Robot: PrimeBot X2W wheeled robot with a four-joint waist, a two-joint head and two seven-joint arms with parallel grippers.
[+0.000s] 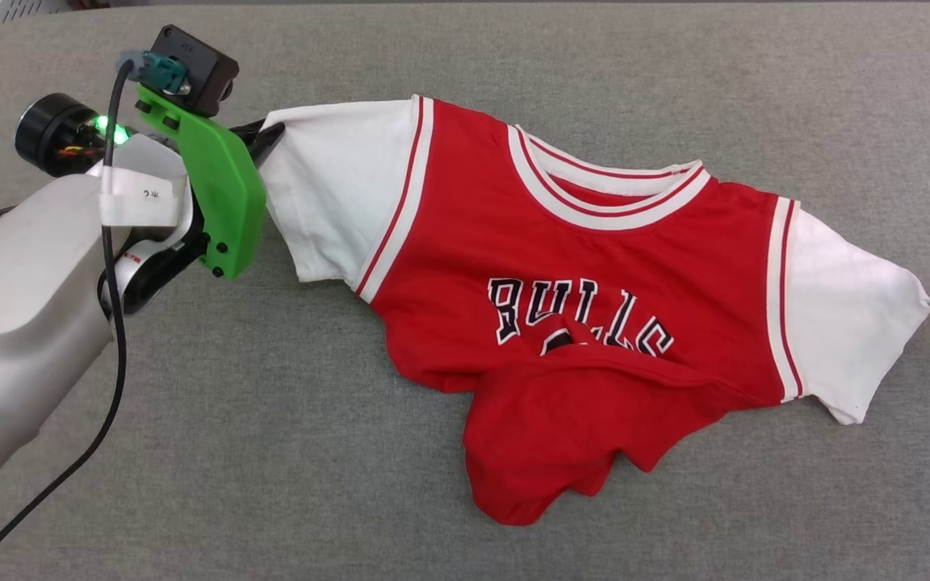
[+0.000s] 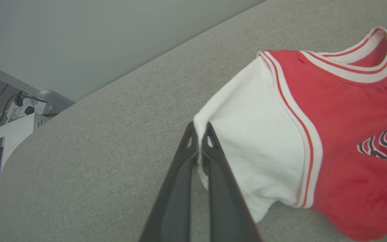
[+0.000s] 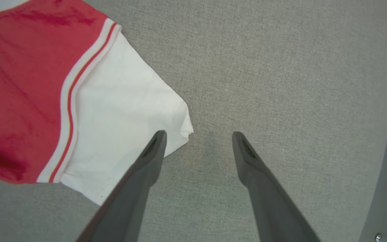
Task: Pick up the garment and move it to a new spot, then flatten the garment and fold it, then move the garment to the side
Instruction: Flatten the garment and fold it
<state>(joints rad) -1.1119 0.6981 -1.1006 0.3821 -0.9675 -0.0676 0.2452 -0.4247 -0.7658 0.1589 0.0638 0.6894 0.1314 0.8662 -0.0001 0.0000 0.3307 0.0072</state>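
**Inspection: garment on bench, one sleeve gripped, hem not yet flat**

Location. The garment (image 1: 578,266) lies face up on the grey bench (image 1: 190,452). All positions below are given from its collar (image 1: 606,206).

Grippers. The left gripper (image 2: 198,129) sits at the outer edge of the white sleeve (image 1: 336,186) to the robot's left of the collar. Its fingers are clenched on a pinch of that sleeve's cuff. The right gripper (image 3: 199,133) is out past the opposite sleeve (image 1: 852,323), on the collar's other side. Its fingers are spread wide and grasp nothing, with bare bench between them and one finger just beside the sleeve's corner.

Handling, as judged. The garment is light, soft knit cloth that will not keep a shape. It will sag and drape from any single hold, and should drag easily over the bench fabric. It is neither fragile nor slippery. The sound holds are the two sleeve cuffs or the shoulder seams either side of the collar, taken as a pair so the body hangs evenly. A one-sided pull would likely skew it.

Orientation. The collar lies on the far side and the hem (image 1: 546,436) on the robot's side, below the collar. The hem is rucked up over the lower part of the lettering (image 1: 578,319). The long axis runs sleeve to sleeve. It is slanted, with the gripped sleeve farther from the robot than the free one.
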